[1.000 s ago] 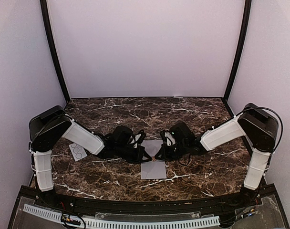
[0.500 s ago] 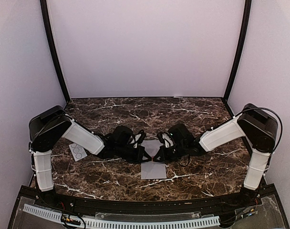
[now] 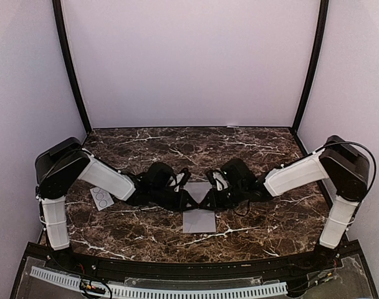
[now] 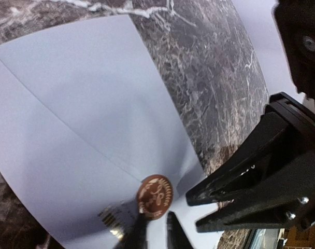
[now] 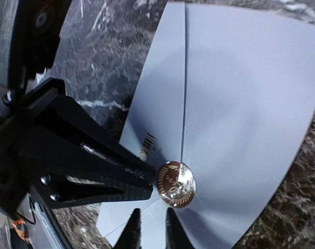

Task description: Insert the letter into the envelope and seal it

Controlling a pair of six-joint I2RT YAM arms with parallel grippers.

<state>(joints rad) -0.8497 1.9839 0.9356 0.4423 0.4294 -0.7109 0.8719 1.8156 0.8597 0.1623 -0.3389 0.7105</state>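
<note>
Left gripper is working at the round copper-coloured embossed seal sticker, tips just beside it; fingers nearly together, thin gap showing, nothing visibly pinched; cannot tell if fully closed. Right gripper is lifting away on the opposite side; same narrow gap, same doubt. Flat grey-lavender rectangular paper envelope is lying mid-table on the dark veined marble tabletop, between both grippers; flap creases are meeting at the seal, so this is looking like the sealing step; letter not visible, probably inside. Next move is drawing both grippers back from the seal; thin smooth paper is likely sliding easily on polished stone.
</note>
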